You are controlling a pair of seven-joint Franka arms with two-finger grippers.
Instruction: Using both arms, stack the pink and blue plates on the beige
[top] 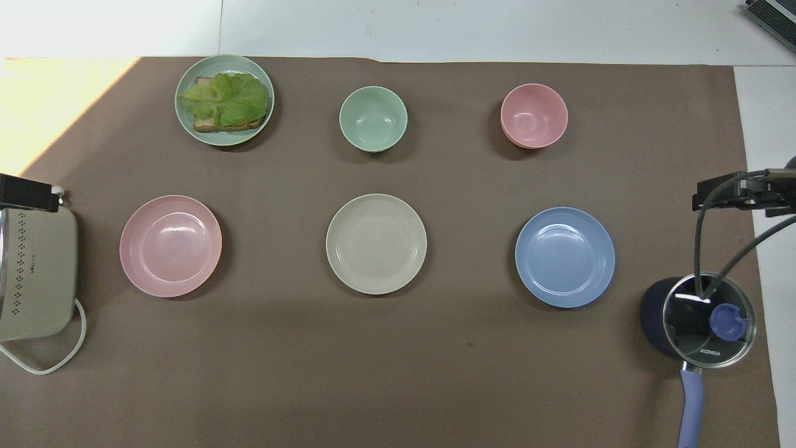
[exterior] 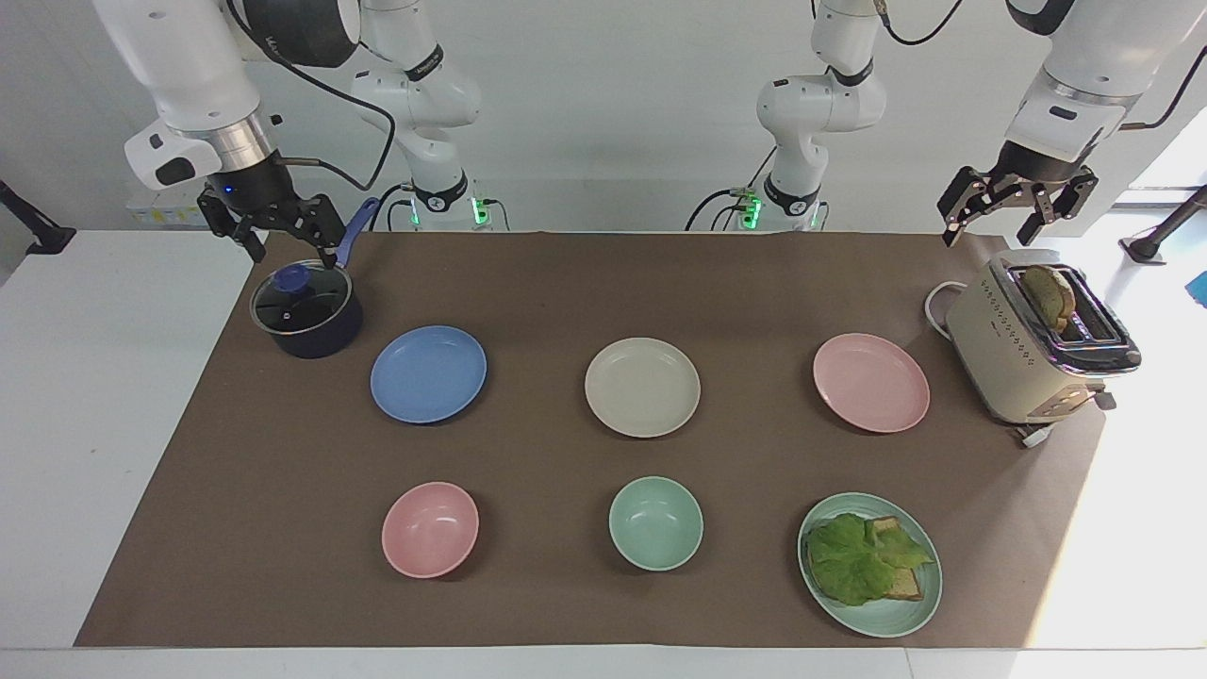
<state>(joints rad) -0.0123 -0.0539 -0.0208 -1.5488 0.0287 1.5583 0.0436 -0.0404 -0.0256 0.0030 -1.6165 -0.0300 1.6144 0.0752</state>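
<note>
Showing right gripper hanging empty, fingers spread apart, over a glass-lidded saucepan at the worktop's corner by the right arm. Lying in one row across the worktop's middle, well apart: blue plate, beige plate, pink plate. Looking light, stiff and smooth, probably plastic and a little slippery; being shallow and round, likely needing a pinch on the raised rim. Showing left gripper, fingers likewise apart, hanging over a cream toaster at the left arm's corner.
</note>
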